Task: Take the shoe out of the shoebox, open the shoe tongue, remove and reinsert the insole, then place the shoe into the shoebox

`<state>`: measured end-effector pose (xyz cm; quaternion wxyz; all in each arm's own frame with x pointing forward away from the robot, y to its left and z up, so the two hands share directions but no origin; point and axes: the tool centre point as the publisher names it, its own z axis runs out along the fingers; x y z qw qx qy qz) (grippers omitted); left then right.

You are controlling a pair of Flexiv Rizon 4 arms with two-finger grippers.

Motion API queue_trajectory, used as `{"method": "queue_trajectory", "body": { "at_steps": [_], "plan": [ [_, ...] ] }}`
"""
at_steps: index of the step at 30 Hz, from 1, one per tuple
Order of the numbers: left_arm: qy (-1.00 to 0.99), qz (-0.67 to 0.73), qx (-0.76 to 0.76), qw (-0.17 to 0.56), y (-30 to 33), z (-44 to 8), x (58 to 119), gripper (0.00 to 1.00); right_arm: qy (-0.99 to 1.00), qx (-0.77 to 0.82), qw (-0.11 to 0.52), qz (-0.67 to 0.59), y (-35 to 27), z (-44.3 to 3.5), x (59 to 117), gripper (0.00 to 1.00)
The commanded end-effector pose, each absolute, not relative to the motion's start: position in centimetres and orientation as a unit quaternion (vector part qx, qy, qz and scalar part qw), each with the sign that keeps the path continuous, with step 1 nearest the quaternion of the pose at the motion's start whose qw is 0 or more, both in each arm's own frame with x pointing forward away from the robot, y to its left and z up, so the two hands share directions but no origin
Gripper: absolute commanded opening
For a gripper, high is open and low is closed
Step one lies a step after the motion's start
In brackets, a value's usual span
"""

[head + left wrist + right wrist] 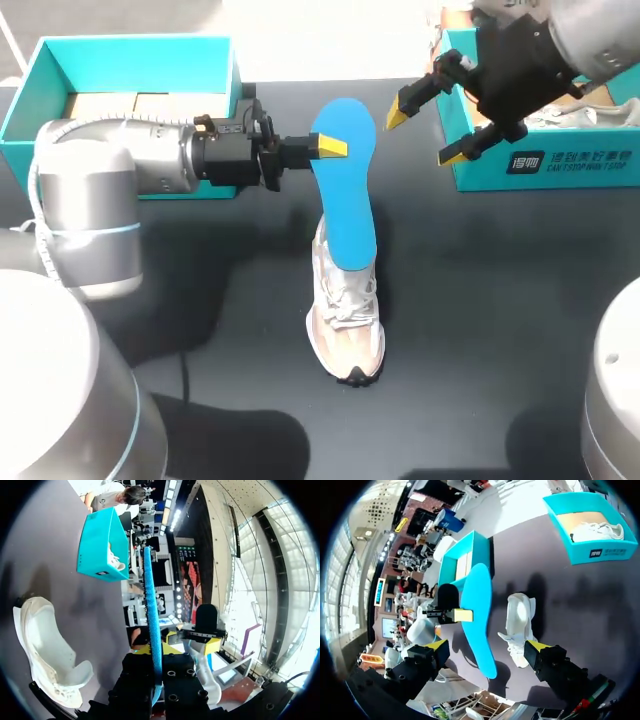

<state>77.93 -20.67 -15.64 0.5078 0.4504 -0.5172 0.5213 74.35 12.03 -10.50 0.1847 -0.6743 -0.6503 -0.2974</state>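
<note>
Left gripper [325, 148], reaching in from the left, is clamped on the rim of the blue insole [348, 200] near its far, rounded end. My left wrist view shows the insole [152, 630] edge-on between the two fingers. The insole's long axis runs far to near, and its near end hangs in the air well above the shoe [345, 320].

The shoe lies on the dark table [500, 300] at the middle, aligned with the insole, toe pointing near and heel far.

Right gripper [425, 136] hangs just right of the insole's far end with its fingers spread wide and nothing between them.

One teal shoebox [130, 48] stands far left. A second shoebox [480, 175], far right, contains another white shoe [600, 530].
</note>
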Motion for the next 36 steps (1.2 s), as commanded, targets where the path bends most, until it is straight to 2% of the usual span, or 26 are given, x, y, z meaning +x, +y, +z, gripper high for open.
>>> {"method": "queue_trajectory", "body": {
  "at_steps": [1,5,16,20,36],
  "plan": [
    [-0.517,0.522,0.451,0.507,-20.7,-15.6,77.9,0.0,-0.695,-0.688,-0.002,-0.209,15.1,-10.8,74.6,1.0],
    [-0.517,0.522,0.451,0.507,-20.7,-15.6,77.9,0.0,-0.672,-0.723,-0.04,-0.157,15.5,-10.9,74.2,1.0],
    [-0.517,0.522,0.451,0.507,-20.7,-15.6,77.9,0.0,-0.672,-0.723,-0.04,-0.157,15.5,-10.9,74.2,1.0],
    [-0.517,0.522,0.451,0.507,-20.7,-15.6,77.9,0.0,-0.714,-0.684,-0.08,-0.128,17.4,-10.5,74.7,1.0],
    [-0.517,0.522,0.451,0.507,-20.7,-15.6,77.9,0.0,-0.713,-0.682,-0.111,-0.121,19.9,-11.5,74.4,1.0]
  ]
}}
